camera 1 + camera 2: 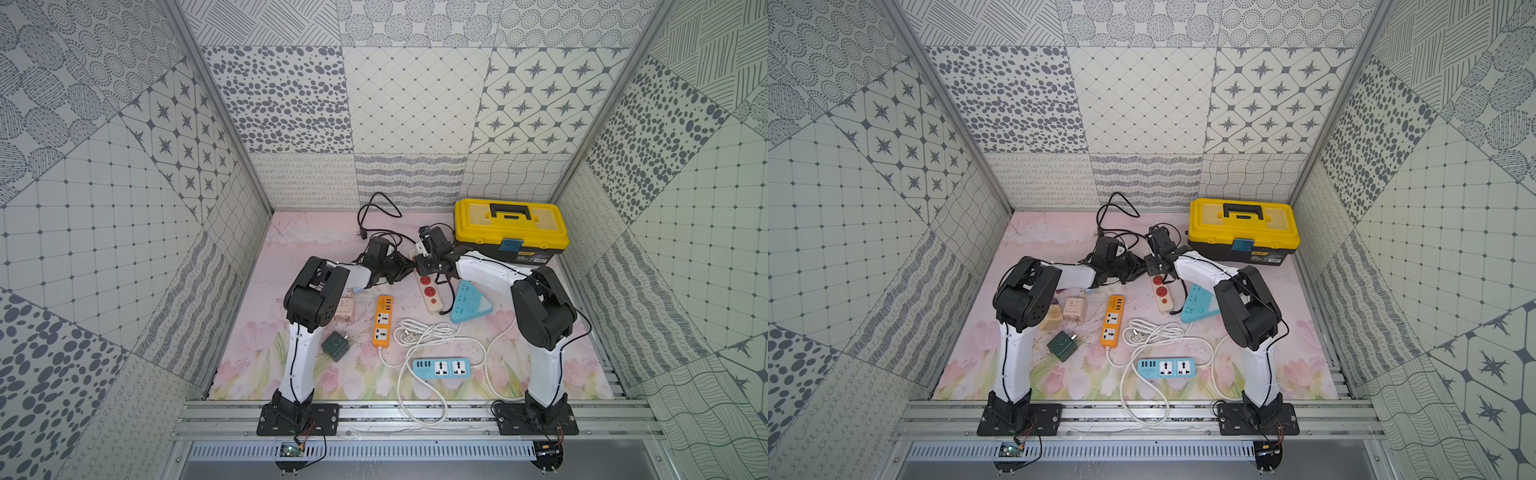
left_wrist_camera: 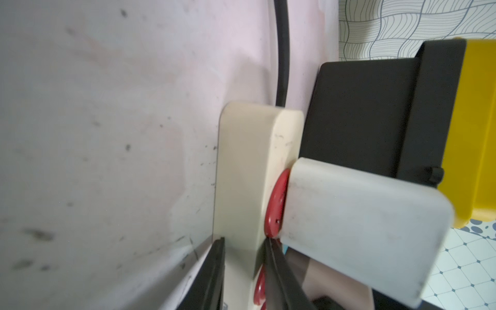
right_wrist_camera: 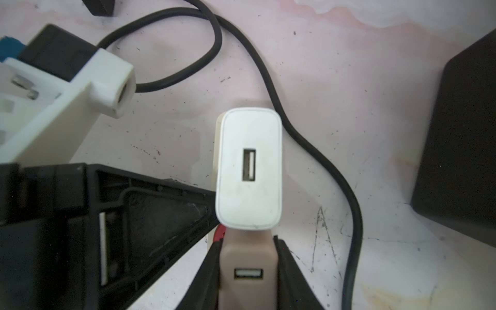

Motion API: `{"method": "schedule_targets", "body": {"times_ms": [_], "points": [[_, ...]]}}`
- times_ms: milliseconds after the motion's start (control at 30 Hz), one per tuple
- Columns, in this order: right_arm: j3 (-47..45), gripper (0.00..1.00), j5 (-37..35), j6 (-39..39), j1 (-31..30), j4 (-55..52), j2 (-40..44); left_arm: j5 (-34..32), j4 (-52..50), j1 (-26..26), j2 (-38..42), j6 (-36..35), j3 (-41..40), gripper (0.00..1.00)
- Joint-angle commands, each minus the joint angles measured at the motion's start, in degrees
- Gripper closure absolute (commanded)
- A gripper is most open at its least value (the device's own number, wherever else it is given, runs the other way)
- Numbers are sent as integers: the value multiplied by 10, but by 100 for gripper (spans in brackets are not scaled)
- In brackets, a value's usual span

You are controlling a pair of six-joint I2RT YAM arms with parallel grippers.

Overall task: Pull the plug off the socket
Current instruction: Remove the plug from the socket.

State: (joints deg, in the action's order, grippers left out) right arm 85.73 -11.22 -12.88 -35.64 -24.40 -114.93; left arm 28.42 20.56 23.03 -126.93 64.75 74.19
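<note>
A cream power strip (image 1: pixel 431 293) (image 1: pixel 1162 293) with red sockets (image 2: pixel 276 204) lies mid-table. My left gripper (image 2: pixel 245 268) (image 1: pixel 404 271) is shut on the strip's body (image 2: pixel 247 166), one finger on each side. A beige USB plug (image 3: pixel 247 268) stands on the strip. My right gripper (image 3: pixel 248 271) (image 1: pixel 424 266) is shut on it from above, with fingers (image 3: pixel 212 268) pressed to both flanks. Its prongs are hidden, so I cannot tell whether it still sits in the socket. A white USB charger (image 3: pixel 249 166) (image 2: pixel 362 228) is plugged in at the strip's far end.
A yellow and black toolbox (image 1: pixel 509 226) stands close behind the right gripper. A black cable (image 1: pixel 374 212) loops at the back. Nearer the front lie an orange strip (image 1: pixel 382 322), a teal triangular strip (image 1: pixel 471 303), a blue strip (image 1: pixel 441 368), white cable coils (image 1: pixel 424 332) and a green adapter (image 1: pixel 334 345).
</note>
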Motion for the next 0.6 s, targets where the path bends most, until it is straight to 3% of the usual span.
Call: {"method": "schedule_targets", "body": {"times_ms": [0, 133, 367, 500, 567], "points": [[86, 85, -5, 20, -28, -103, 9, -141, -234, 0, -34, -7, -5, 72], [127, 85, 28, 24, 0, -138, -1, -139, -233, 0, -34, -6, -5, 72], [36, 86, 58, 14, 8, -84, 57, -140, -236, 0, -35, -8, -3, 72], [-11, 86, 35, 4, -4, -61, 72, -148, -252, 0, -33, -13, 6, 72], [-18, 86, -13, 10, -19, -66, 69, -157, -266, 2, -29, -15, 14, 72]]}}
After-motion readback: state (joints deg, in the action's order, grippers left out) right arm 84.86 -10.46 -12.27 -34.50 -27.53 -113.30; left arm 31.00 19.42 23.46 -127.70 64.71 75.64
